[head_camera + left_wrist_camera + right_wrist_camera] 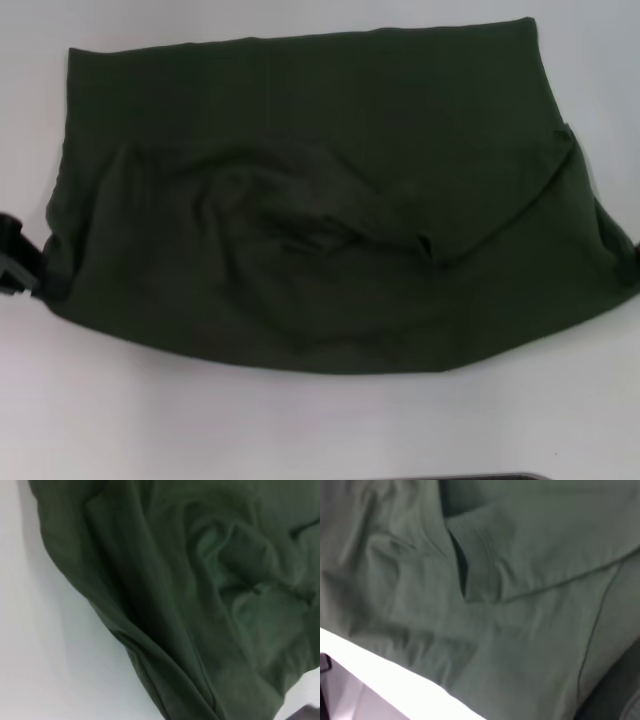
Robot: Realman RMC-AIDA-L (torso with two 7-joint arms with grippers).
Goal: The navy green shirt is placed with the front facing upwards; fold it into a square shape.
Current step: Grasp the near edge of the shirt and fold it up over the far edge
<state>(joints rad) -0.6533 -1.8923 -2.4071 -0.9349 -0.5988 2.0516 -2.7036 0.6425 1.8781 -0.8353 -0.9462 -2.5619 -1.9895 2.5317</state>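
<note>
The navy green shirt (330, 120) lies spread across the white table (300, 430), folded into a wide band with rumpled folds in the middle and a sleeve flap turned in on the right. No lettering shows. My left gripper (18, 258) is a black shape right at the shirt's near left corner, touching the cloth. My right gripper (631, 262) barely shows as a dark shape at the shirt's near right corner. The left wrist view is filled with creased cloth of the shirt (200, 605). In the right wrist view the shirt (510, 605) shows a folded sleeve hem.
Bare white table surrounds the shirt on the near side and beyond its far edge (300, 15). A thin dark object (480, 477) sits at the very near edge of the head view. The table's edge (380, 675) shows in the right wrist view.
</note>
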